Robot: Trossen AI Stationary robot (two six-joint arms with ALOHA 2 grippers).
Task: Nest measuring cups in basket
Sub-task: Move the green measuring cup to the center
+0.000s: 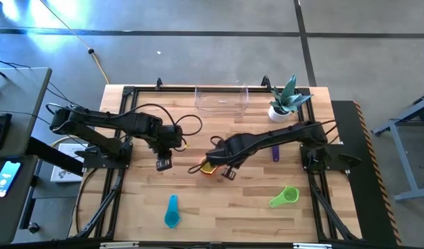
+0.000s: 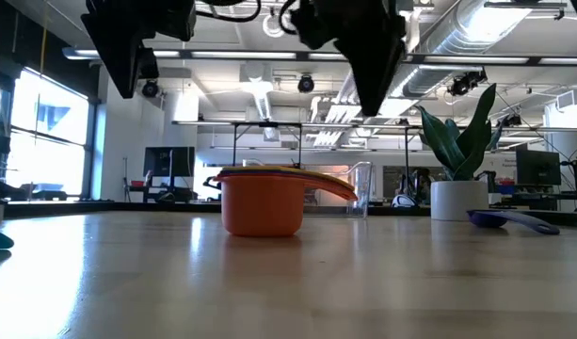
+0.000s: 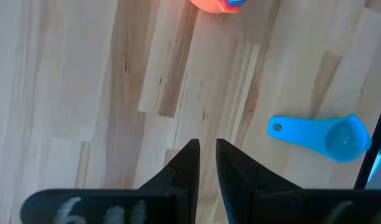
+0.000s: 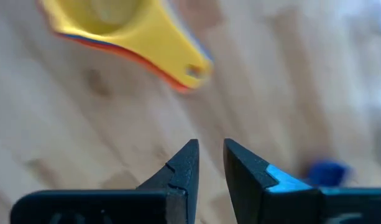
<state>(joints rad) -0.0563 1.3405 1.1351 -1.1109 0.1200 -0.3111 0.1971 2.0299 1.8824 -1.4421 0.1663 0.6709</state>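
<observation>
A nested stack of measuring cups, orange outside and yellow on top, stands on its base at mid-table. Its handle shows in the right wrist view. Single cups lie on the wood: teal, green, purple. The clear basket sits at the far edge. My left gripper hangs above the table left of the stack, fingers nearly together. My right gripper hovers just right of the stack, its fingers also close together, holding nothing.
A white plant pot with a green plant stands right of the basket at the far right. The purple cup lies near it. Bare wood lies along the near edge between the teal and green cups.
</observation>
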